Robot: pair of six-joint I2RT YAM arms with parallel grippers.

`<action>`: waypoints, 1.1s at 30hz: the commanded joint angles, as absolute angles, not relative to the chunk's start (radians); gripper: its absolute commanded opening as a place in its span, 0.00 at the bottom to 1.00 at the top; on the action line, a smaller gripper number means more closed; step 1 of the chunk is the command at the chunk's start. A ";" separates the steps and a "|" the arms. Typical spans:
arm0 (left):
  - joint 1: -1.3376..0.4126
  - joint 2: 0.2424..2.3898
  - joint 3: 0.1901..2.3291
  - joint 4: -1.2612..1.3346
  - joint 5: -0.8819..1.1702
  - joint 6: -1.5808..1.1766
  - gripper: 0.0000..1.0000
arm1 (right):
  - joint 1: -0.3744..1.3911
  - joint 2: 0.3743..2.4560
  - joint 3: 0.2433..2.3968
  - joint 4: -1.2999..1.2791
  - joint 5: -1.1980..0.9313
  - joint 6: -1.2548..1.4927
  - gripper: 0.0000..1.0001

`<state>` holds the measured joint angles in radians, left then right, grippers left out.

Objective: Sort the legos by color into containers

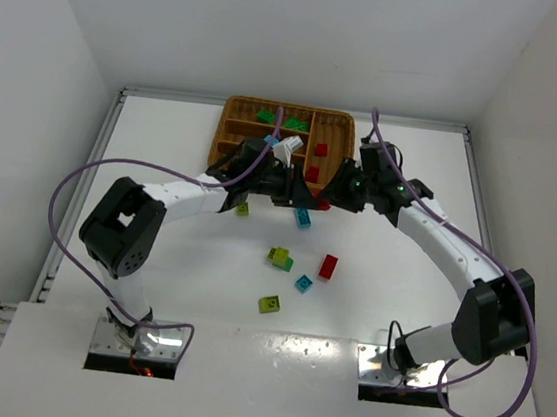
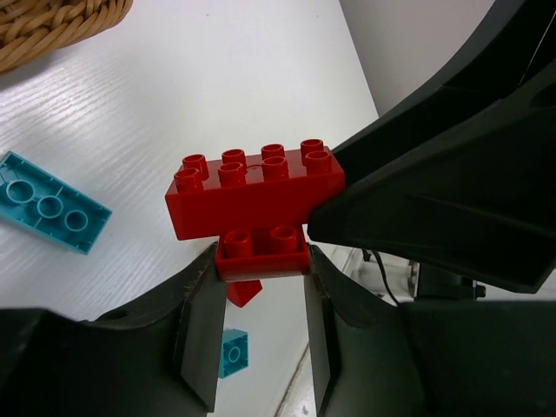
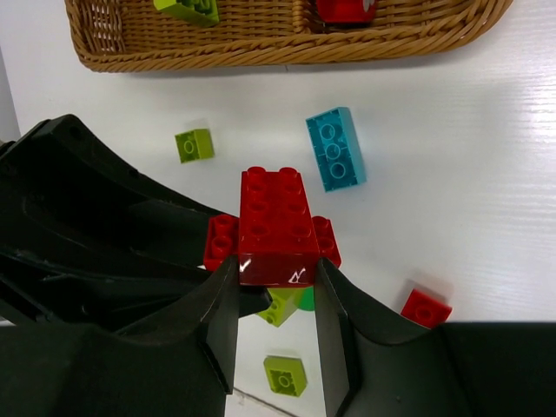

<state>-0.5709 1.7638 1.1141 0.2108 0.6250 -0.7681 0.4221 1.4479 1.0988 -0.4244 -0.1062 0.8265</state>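
Observation:
Both grippers meet just in front of the wicker tray point(image 1: 229, 132) and hold one red clump point(image 1: 321, 204) above the table. My left gripper point(image 2: 261, 261) is shut on the long red brick point(image 2: 261, 254) at the bottom. My right gripper point(image 3: 276, 271) is shut on the long red brick point(image 3: 274, 221) stacked crosswise on top, which also shows in the left wrist view point(image 2: 252, 195). In the top view the left gripper point(image 1: 295, 192) and right gripper point(image 1: 333, 195) nearly touch. Green bricks point(image 1: 295, 124) and red bricks point(image 1: 321, 149) lie in the tray.
Loose on the table: a cyan brick point(image 1: 303, 217), a small yellow-green brick point(image 1: 243, 208), a yellow-green and green clump point(image 1: 279, 258), a red brick point(image 1: 328, 267), a small cyan brick point(image 1: 303, 283) and a yellow-green brick point(image 1: 269, 304). White walls enclose the table.

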 commanded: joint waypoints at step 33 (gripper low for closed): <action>-0.473 1.714 1.040 0.015 0.572 -0.578 0.00 | 0.411 1.592 1.313 -0.356 -0.052 0.798 0.10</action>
